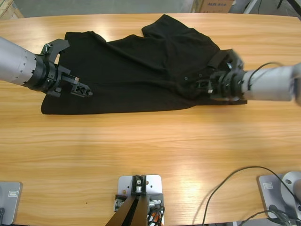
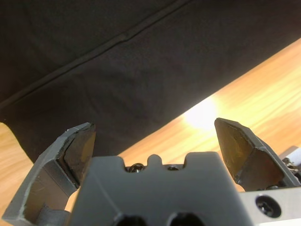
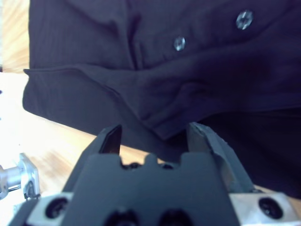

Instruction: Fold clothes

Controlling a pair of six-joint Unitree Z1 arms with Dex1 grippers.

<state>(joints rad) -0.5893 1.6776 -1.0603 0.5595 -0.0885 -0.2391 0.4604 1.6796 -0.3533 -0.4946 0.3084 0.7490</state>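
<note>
Two hands of mine low over the tabletop [image 1: 150, 155] | left hand [image 1: 83, 89] spread wide — nothing between its jaws, over the polo shirt's [image 1: 141, 70] hem edge | right hand [image 1: 207, 87] parted around a fold of collar cloth, by two buttons [image 3: 179, 43] | shirt lies rumpled across the far half.

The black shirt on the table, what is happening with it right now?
Two robot arms are working at a black polo shirt that lies rumpled, partly folded over itself, on the wooden table. The left gripper sits at the shirt's lower hem with jaws open, holding nothing. The right gripper is at the collar and button end, jaws open around a fold of fabric, not yet closed.
</note>
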